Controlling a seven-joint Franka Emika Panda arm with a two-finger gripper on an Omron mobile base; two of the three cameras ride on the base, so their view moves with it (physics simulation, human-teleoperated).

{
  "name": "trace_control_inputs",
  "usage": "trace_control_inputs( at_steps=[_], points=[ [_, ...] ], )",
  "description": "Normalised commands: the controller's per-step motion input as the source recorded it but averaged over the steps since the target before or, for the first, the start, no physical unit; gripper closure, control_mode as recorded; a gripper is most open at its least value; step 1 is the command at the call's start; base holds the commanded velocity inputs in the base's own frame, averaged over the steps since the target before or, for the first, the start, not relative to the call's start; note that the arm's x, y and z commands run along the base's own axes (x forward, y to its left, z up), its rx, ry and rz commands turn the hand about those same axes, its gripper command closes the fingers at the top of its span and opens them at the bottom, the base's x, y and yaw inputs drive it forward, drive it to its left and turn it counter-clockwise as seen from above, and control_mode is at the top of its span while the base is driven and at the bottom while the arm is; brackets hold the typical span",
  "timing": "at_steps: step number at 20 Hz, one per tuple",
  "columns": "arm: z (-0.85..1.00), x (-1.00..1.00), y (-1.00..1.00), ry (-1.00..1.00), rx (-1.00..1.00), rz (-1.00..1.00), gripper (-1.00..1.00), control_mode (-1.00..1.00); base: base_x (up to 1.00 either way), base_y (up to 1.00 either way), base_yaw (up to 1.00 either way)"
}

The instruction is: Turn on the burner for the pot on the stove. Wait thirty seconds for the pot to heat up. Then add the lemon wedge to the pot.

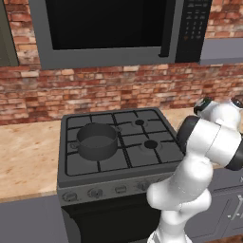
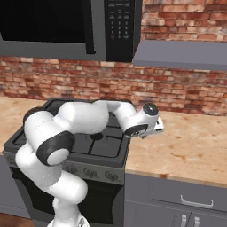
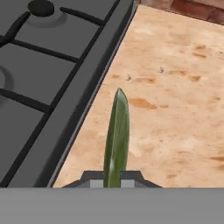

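The dark grey pot (image 1: 97,140) stands on the front left burner of the stove (image 1: 118,176). In the hand view my gripper (image 3: 114,182) is shut on the lemon wedge (image 3: 117,135), a slim greenish sliver seen edge-on that sticks out between the two tips. It hangs over the tan counter (image 3: 175,109), just right of the stove (image 3: 43,87) edge. From the right base camera, the hand (image 2: 150,120) reaches low over the counter beside the stove (image 2: 104,148). Whether the wedge touches the counter, I cannot tell.
A row of knobs (image 1: 95,192) runs along the stove's front panel. The microwave (image 1: 114,28) hangs above against the brick wall. A grey shelf (image 2: 181,55) juts out over the right counter (image 2: 186,150). My own arm (image 1: 204,156) blocks the stove's right front.
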Motion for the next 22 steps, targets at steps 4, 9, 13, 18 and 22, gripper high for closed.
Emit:
trace_control_inputs(
  at_steps=[4, 9, 13, 18, 22],
  points=[
    [1.00, -0.37, 0.92, -0.21, -0.04, 0.01, 1.00, -1.00, 0.00, 0.00, 0.00],
    [1.00, -0.08, 1.00, -0.04, -0.04, 0.09, 1.00, -1.00, 0.00, 0.00, 0.00],
    [1.00, 0.00, 1.00, 0.00, -0.05, 0.14, 1.00, -1.00, 0.00, 0.00, 0.00],
    [0.81, 0.00, 1.00, 0.13, -0.05, 0.20, 1.00, -1.00, 0.00, 0.00, 0.00],
    [0.37, 0.00, 1.00, 0.24, -0.01, 0.24, 1.00, -1.00, 0.00, 0.00, 0.00]
  ],
)
